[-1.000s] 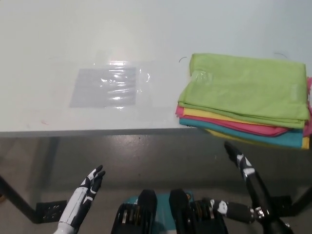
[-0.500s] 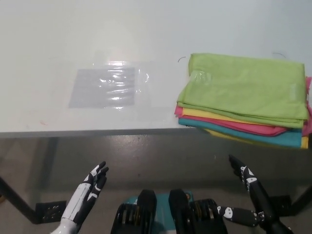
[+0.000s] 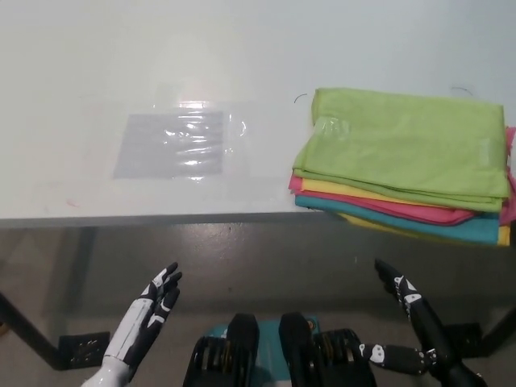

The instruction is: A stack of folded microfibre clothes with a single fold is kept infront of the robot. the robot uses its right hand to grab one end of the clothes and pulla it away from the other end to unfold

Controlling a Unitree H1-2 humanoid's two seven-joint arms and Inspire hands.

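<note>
A stack of folded microfibre cloths (image 3: 407,165) lies at the right of the white table (image 3: 161,64), overhanging its front edge. The top cloth is green; yellow, pink and teal layers show beneath it. My black right hand (image 3: 401,289) hangs below the table's front edge, under the stack and apart from it, fingers extended and holding nothing. My white left hand (image 3: 155,300) rests low at the lower left, open, away from the table.
A clear plastic sheet (image 3: 173,143) lies flat on the table left of the stack. The grey floor (image 3: 266,258) shows below the table edge, with table legs and black brackets (image 3: 81,348) at the lower corners.
My right hand has dropped lower and drawn back from the stack's front edge. The left hand has barely moved. The cloths have not moved.
</note>
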